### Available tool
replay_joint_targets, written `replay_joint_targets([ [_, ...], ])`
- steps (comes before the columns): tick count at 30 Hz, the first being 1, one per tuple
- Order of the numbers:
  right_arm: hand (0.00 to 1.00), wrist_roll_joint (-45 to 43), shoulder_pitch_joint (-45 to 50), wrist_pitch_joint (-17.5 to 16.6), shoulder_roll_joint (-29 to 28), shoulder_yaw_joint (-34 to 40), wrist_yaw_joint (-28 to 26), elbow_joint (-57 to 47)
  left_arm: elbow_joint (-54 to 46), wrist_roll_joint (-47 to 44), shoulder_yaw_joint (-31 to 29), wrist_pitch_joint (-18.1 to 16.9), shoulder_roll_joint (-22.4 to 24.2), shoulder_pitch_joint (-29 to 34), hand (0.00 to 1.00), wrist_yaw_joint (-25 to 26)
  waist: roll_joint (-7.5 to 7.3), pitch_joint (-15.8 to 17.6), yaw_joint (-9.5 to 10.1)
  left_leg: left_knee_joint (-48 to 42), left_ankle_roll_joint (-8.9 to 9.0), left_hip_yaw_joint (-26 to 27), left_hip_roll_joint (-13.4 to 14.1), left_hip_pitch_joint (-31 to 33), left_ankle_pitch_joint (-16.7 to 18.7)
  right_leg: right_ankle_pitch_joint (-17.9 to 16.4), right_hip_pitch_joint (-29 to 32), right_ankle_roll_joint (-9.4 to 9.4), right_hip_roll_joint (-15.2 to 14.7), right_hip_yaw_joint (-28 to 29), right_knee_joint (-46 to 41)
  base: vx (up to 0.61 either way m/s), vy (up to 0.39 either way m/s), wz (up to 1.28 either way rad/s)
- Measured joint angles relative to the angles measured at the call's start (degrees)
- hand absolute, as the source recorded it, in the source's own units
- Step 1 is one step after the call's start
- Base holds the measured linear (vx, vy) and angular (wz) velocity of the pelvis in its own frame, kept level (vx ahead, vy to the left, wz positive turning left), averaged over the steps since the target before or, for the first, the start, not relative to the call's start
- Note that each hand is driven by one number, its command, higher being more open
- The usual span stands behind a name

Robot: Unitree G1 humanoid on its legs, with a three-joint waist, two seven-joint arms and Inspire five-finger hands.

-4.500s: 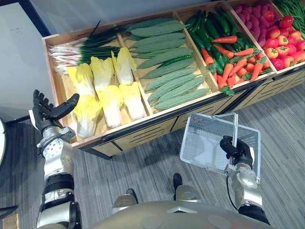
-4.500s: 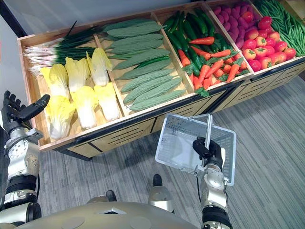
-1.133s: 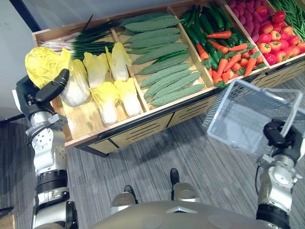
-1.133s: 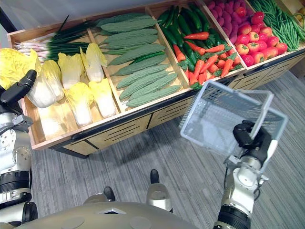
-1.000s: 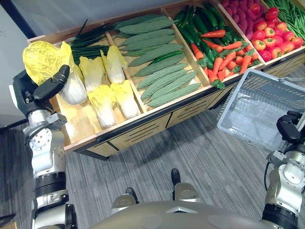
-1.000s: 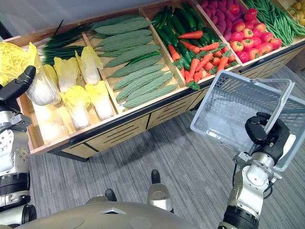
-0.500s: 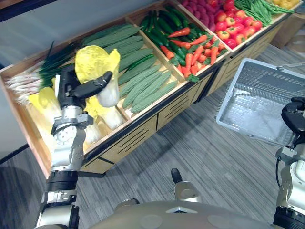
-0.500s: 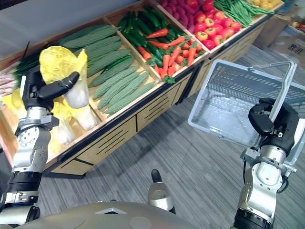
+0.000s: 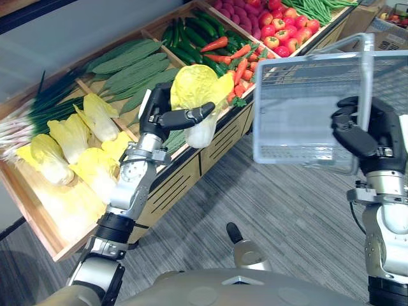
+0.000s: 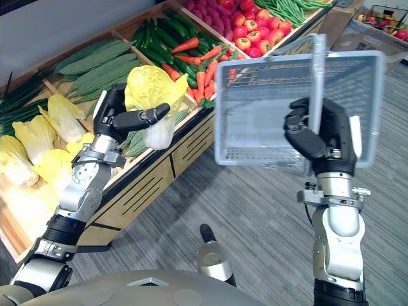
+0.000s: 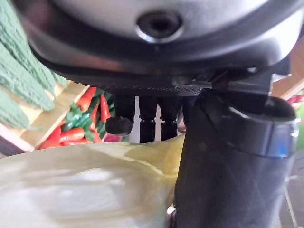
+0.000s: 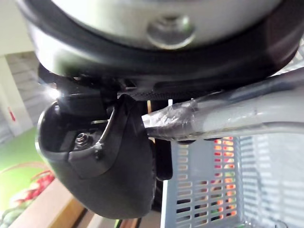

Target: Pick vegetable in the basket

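Note:
My left hand [image 9: 167, 116] is shut on a yellow napa cabbage [image 9: 199, 95], held in the air beyond the front edge of the wooden produce stand [image 9: 185, 172]. In the left wrist view the cabbage's pale leaves [image 11: 85, 180] lie under the thumb [image 11: 228, 156]. My right hand [image 9: 364, 132] is shut on the handle [image 12: 223, 116] of a grey plastic basket [image 9: 306, 108], raised at chest height to the right of the cabbage, with a gap between the two. The basket looks empty.
The stand holds more cabbages [image 9: 70, 146], spring onions [image 9: 38, 111], bitter gourds [image 9: 127, 60], cucumbers and carrots [image 9: 217, 41], and red apples [image 9: 280, 29] in separate bins. Grey striped floor [image 9: 268, 204] lies in front of it.
My left arm has carried the cabbage rightward, off the stand and toward the basket. My right hand has lifted the basket higher and nearer the cabbage. The camera has shifted.

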State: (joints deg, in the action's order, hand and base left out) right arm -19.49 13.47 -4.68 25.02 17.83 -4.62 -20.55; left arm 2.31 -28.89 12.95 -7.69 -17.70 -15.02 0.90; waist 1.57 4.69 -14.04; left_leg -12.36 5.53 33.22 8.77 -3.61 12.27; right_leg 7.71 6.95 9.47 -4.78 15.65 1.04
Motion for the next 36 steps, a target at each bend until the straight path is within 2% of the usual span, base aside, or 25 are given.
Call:
replay_joint_targets([
  [5, 0.00, -2.78, 2.70, -0.07, 4.26, -4.77, -4.85, -0.66, 0.04, -0.31, 3.16, -0.06, 1.11, -4.03, 0.00, -0.65, 0.16, -0.19, -0.09, -1.62, -0.03, 0.21, 0.38, 0.43, 0.93, 0.05, 0.02, 0.09, 0.00, 0.28, -0.03, -0.02, 0.001, -0.03],
  [9, 0.00, -3.29, 3.83, -0.07, 4.50, -6.23, -5.75, -0.66, 0.80, -0.49, 3.84, -0.06, 1.12, -5.42, 0.00, -0.09, 0.82, -0.65, -0.21, -3.20, 0.01, 0.04, 0.92, 1.13, 1.76, 0.05, 0.05, 0.09, 0.10, 0.15, 0.06, 0.00, 0.000, 0.00],
  [14, 0.00, -3.31, 3.80, -0.08, 7.02, -10.42, -6.83, -0.69, 2.39, -0.71, 7.91, -0.06, 1.20, -8.23, 0.00, -0.08, 0.71, -1.20, -0.25, -4.63, -0.14, 0.26, 1.30, 1.37, 2.71, 0.05, 0.04, 0.09, 0.17, 0.43, 0.02, -0.01, 0.006, -0.02],
  [20, 0.00, -4.53, 3.77, -0.08, 11.71, -14.33, -8.38, -2.49, 2.39, -0.89, 9.07, -0.06, 0.84, -9.86, 0.00, -0.17, 1.17, -2.12, -0.44, -6.66, 0.19, 4.14, 2.36, 1.13, 4.60, 0.33, 1.55, 0.35, 1.47, 4.27, -0.15, -0.01, 0.016, -0.33],
  [29, 0.00, -6.51, 1.04, -0.07, 13.63, -15.87, -7.66, -2.70, 2.36, -3.07, 10.18, -1.36, 0.01, -9.99, 0.00, -0.69, 1.67, -2.50, -0.98, -8.72, 1.07, 9.88, 3.93, -0.92, 7.04, 0.71, 2.41, 0.27, 3.73, 9.76, -0.18, 0.02, 0.020, -0.34],
  [36, 0.00, -6.13, -0.94, -0.10, 13.61, -16.23, -6.50, -2.79, 2.36, -3.05, 11.03, -1.94, 0.22, -9.97, 0.00, -2.29, 1.95, -2.60, -1.88, -8.75, 1.08, 10.69, 3.96, -0.63, 7.25, 0.91, 3.24, 0.22, 3.99, 10.53, -0.06, 0.04, 0.022, -0.09],
])
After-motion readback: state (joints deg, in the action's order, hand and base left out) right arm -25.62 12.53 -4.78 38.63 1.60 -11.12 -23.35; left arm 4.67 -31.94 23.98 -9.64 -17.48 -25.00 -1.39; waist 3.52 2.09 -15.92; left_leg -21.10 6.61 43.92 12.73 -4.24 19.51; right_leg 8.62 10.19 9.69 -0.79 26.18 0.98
